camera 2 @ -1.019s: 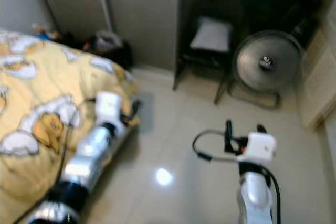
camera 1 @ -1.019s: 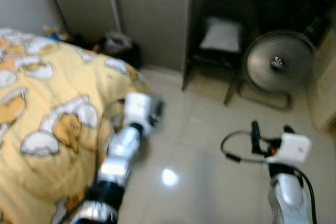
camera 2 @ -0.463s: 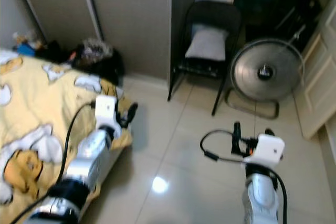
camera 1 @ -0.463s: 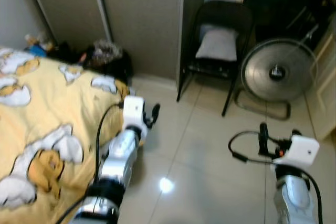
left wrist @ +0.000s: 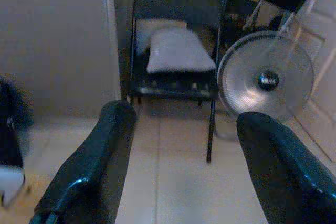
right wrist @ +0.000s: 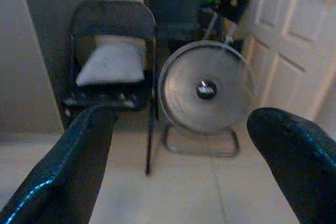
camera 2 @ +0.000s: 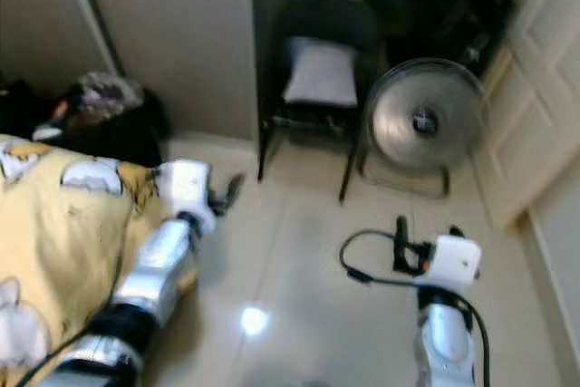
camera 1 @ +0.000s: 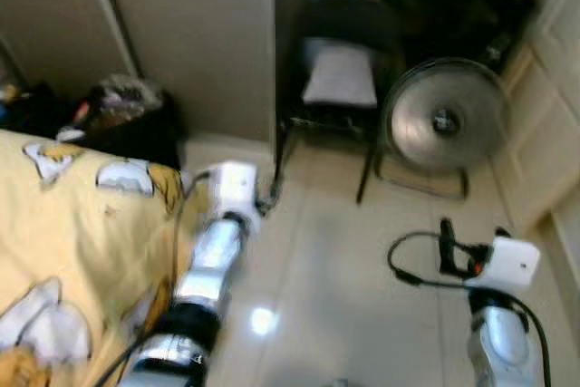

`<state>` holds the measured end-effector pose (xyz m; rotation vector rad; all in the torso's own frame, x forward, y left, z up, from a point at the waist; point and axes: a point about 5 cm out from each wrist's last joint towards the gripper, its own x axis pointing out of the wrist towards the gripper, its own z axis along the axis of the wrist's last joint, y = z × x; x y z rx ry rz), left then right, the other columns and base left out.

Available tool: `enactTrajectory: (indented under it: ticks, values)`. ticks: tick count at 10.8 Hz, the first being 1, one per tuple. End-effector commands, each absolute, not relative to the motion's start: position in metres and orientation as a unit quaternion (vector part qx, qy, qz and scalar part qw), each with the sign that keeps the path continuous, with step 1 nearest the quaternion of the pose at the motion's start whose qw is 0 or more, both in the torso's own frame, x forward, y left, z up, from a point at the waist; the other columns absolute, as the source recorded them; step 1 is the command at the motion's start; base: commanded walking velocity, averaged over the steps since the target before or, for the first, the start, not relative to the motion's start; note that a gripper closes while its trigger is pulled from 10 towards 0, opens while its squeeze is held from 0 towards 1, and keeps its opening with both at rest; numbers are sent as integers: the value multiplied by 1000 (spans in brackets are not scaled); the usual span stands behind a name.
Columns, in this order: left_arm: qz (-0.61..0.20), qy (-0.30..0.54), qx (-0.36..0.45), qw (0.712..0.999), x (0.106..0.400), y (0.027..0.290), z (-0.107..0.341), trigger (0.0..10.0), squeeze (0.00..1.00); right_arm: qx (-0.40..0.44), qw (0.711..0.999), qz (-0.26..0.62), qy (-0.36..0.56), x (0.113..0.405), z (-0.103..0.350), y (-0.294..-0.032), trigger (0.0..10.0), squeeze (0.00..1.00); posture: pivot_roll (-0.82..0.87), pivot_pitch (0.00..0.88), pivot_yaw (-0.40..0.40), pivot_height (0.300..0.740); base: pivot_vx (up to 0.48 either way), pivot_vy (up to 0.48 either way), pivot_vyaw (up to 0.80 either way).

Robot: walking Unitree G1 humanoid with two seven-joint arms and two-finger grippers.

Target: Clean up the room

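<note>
I face a bedroom corner. A bed with a yellow cartoon-print blanket (camera 1: 72, 233) lies on the left. At its far end, a heap of dark bags and clutter (camera 1: 122, 111) rests on the floor against the sliding doors. My left gripper (camera 1: 263, 198) is held out past the bed's corner, above the tiled floor; its fingers (left wrist: 113, 129) stand open with nothing between them. My right gripper (camera 1: 471, 240) hovers over the floor at the right, also open and empty; its fingers (right wrist: 92, 129) point toward the chair and fan.
A black folding chair with a grey cushion (camera 1: 340, 79) stands at the back, beside a round metal floor fan (camera 1: 444, 120). Grey sliding doors (camera 1: 181, 24) are behind the bed, and a white door (camera 1: 548, 88) is on the right. Glossy floor tiles (camera 1: 335, 296) lie between the arms.
The whole view has swung to the right, so the bed fills less of the left side and more of the white door has come into view. Both arms keep the same pose, open and empty.
</note>
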<state>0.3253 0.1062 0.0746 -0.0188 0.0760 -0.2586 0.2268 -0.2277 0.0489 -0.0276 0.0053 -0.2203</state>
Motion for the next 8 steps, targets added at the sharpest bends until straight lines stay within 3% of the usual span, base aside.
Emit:
enactTrajectory:
  ticks: [1,2,8]
  values:
    - [-120,33,3,992,327,116,76,10000,0,-7,994,-105,-2,231,51,-222,10000,0,-161,0,11,740,469,0,-781]
    - [-121,33,2,992,327,116,76,10000,0,-12,995,-102,-2,233,52,-221,10000,0,-161,0,10,740,472,0,-775]
    - [-133,38,-7,990,322,105,70,10000,0,-14,995,-96,-1,233,53,-223,10000,0,-161,0,1,740,469,0,0]
